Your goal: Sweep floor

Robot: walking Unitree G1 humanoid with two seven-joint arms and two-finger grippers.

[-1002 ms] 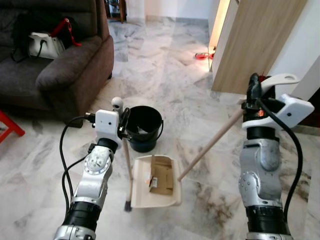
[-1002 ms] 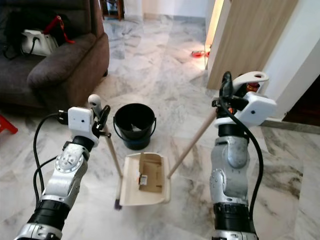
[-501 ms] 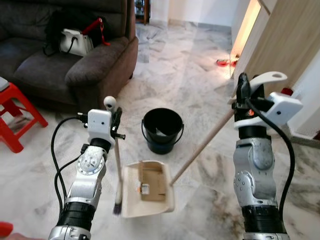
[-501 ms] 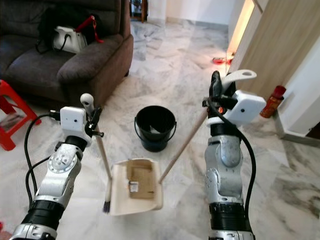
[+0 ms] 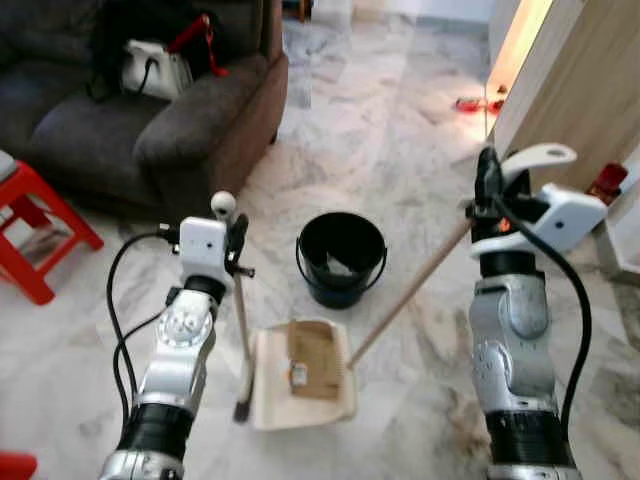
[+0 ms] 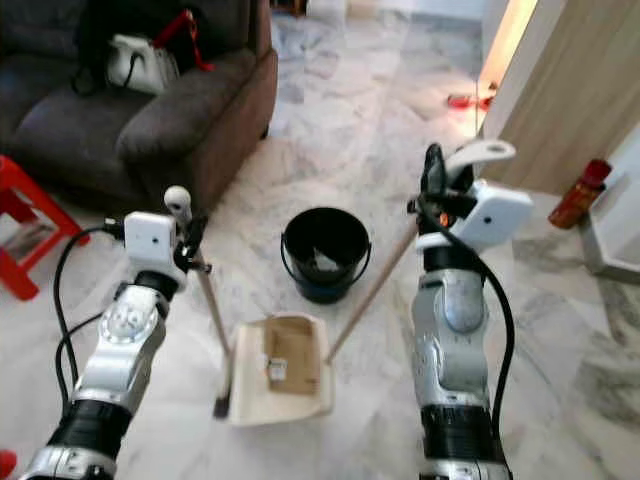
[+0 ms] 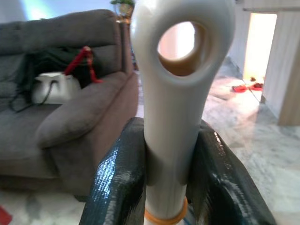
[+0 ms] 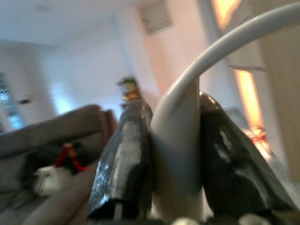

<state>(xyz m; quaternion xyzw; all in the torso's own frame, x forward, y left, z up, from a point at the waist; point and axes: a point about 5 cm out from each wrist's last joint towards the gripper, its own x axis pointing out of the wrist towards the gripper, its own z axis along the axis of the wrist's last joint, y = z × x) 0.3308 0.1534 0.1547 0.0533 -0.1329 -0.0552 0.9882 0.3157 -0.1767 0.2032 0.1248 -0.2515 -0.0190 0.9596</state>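
Black plastic bucket (image 5: 342,258) stands on the marble floor (image 5: 380,130), a pale scrap lying inside it. Just in front, the cream dustpan (image 5: 300,375) lies flat, holding a piece of brown cardboard (image 5: 313,356) and a small bit of debris.

Left tool (image 7: 165,178) clamps a cream plastic handle with a round hanging hole; this is the brush (image 5: 240,345), upright, dark bristle end touching the floor beside the pan's left edge. Left arm bent, forearm raised.

Right tool (image 8: 176,159) grips the curved white top of the dustpan's long wooden pole (image 5: 410,300), which slants down to the pan. Right forearm vertical.

Dark fabric sofa (image 5: 150,130) far left, red stool (image 5: 35,225) beside it
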